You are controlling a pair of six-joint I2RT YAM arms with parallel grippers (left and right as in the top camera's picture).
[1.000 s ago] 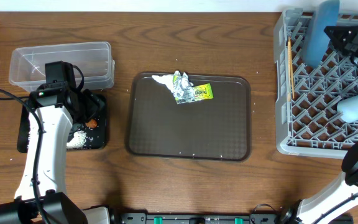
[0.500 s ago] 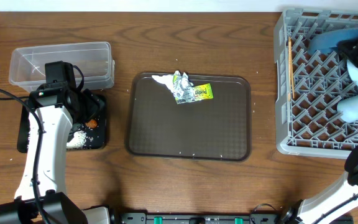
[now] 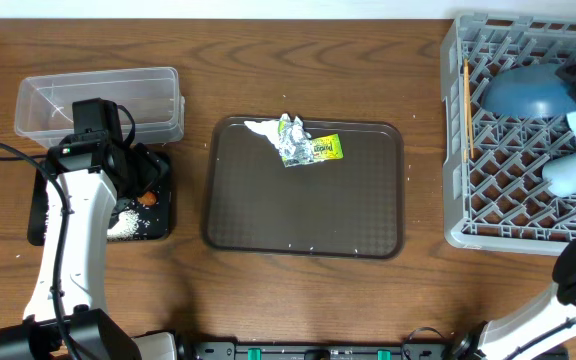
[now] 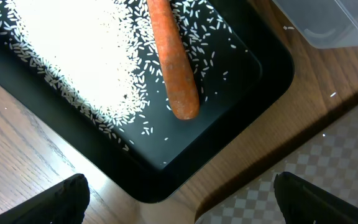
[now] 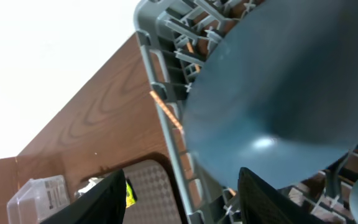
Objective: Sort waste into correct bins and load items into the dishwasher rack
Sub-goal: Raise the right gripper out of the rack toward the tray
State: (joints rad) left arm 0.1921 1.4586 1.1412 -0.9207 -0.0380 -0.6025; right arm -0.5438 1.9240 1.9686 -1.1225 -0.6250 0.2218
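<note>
The dark-blue bowl (image 3: 521, 92) lies tilted in the far part of the grey dishwasher rack (image 3: 452, 150); it takes up the upper right part of the right wrist view (image 5: 278, 93). My right gripper (image 3: 568, 84) (image 5: 185, 199) is just right of the bowl, open and holding nothing. Chopsticks (image 3: 465, 105) lie along the rack's left wall, and a pale cup (image 3: 573, 172) lies on its side. My left gripper (image 3: 136, 170) (image 4: 179, 205) hangs open over the black tray (image 3: 43, 215) (image 4: 253, 99), which holds rice (image 4: 79, 43) and the carrot stick (image 4: 173, 68). Foil, yellow-green wrapper (image 3: 320, 149) and paper scrap lie on the brown tray.
The clear tub (image 3: 98, 100) stands behind the black tray. The brown serving tray (image 3: 303, 205) sits mid-table between the two arms, with bare wood on either side of it. The rack's tall openwork wall (image 5: 160, 74) stands between my right gripper and the brown tray.
The right gripper has opened and let go of the dark-blue bowl, which went from standing on edge above the rack to lying tilted in it. The left arm has not moved.
</note>
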